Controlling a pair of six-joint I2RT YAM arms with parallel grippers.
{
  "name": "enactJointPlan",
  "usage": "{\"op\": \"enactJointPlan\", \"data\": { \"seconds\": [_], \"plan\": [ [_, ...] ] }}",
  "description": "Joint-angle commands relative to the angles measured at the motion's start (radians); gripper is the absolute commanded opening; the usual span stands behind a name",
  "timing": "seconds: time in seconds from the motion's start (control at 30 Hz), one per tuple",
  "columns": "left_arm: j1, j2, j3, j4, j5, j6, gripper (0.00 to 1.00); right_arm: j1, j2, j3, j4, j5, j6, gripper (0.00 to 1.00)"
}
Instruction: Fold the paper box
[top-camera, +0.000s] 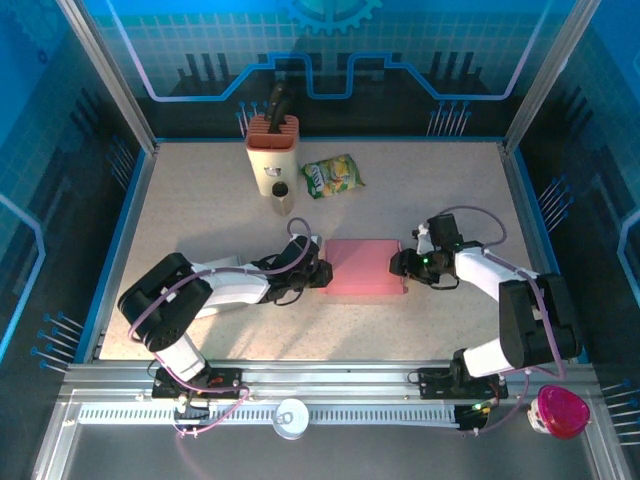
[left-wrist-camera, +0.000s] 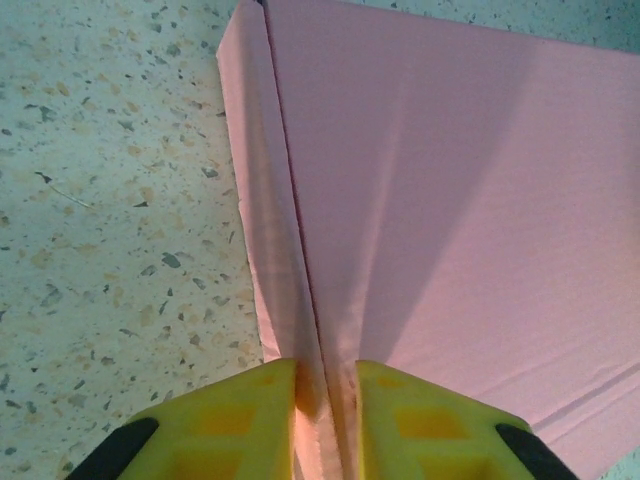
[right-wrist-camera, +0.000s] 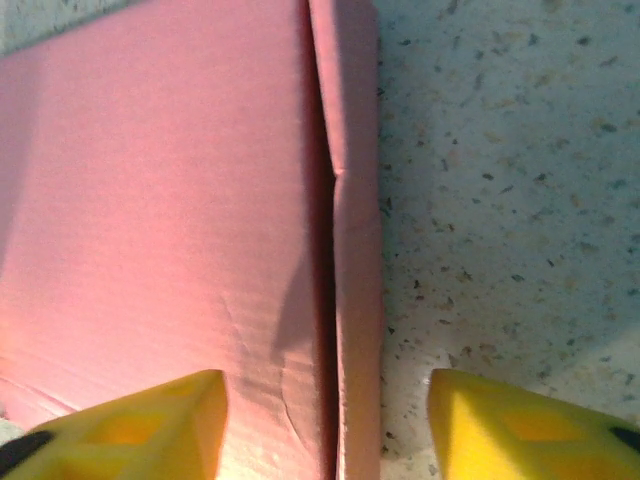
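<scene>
Top external: left gripper (top-camera: 322, 272) closing on paper box (top-camera: 365, 266) on speckled table (top-camera: 440, 190), right gripper (top-camera: 403, 264) open

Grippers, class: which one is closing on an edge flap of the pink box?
The left gripper, closing on the left flap; the right gripper stands open astride the right flap.

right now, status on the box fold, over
Left gripper closing on the paper box's left flap. Right gripper open, astride the right edge. Box flat on table; knife block, snack bag far side, clear.
</scene>
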Motion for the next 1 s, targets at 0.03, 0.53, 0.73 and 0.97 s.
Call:
{"op": "enactJointPlan", "data": {
  "seconds": [0.03,0.53,0.73,0.97],
  "plan": [
    [0.018,-0.017,-0.07,-0.015,-0.023,0.006,0.18,-0.03,-0.021,-0.02,0.076,-0.137,0.006,0.68],
    [0.127,0.025,-0.191,0.184,0.121,-0.038,0.08,-0.045,0.059,-0.029,0.173,-0.282,0.026,0.73],
    [0.147,0.058,-0.207,0.238,0.158,-0.057,0.06,-0.041,0.088,-0.055,0.288,-0.403,0.072,0.72],
    [0.151,0.05,-0.2,0.229,0.158,-0.054,0.06,-0.025,0.117,-0.102,0.533,-0.494,0.247,0.55]
  ]
}}
